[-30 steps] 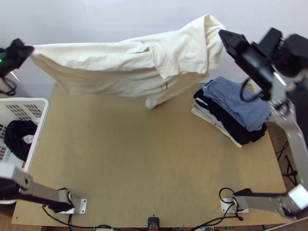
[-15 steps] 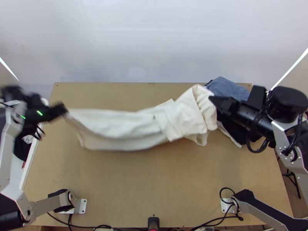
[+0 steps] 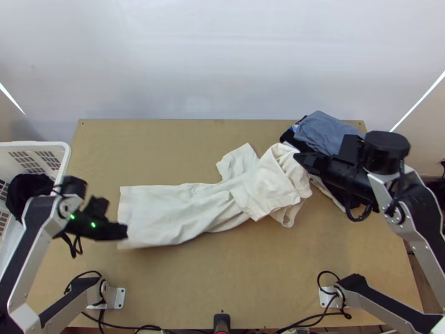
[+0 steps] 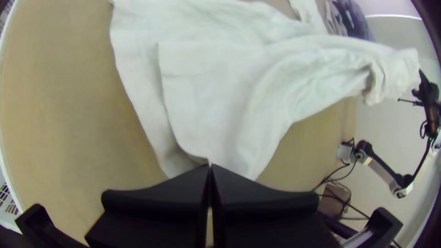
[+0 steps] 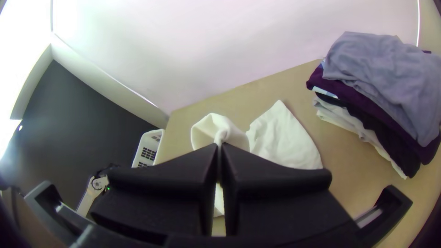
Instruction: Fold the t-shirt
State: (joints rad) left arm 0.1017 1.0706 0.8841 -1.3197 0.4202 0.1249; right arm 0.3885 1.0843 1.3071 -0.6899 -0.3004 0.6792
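In the top view my left gripper (image 3: 123,231) is at the near left corner of the cream t-shirt (image 3: 167,211). The left wrist view has this gripper (image 4: 210,167) shut on the hem of the t-shirt (image 4: 211,92). My right gripper (image 3: 297,158) holds the bunched other end, near the folded pile. Seen from the right wrist, the gripper (image 5: 219,146) is shut on a pinch of the t-shirt (image 5: 285,138). The shirt is stretched lengthwise over the table, its left part fairly flat, its right part gathered, one sleeve sticking out toward the back.
A pile of folded clothes (image 3: 328,133) sits at the table's back right, beside the right arm. A white basket (image 3: 64,153) with dark cloth (image 3: 28,189) stands at the left edge. Bare wood (image 3: 222,278) stretches along the near side of the table (image 3: 139,133).
Both grippers have come down and nearer the table's front edge, the left one also inward to the right. The t-shirt, stretched in the air before, has come down partly onto the table, its right end still held up.
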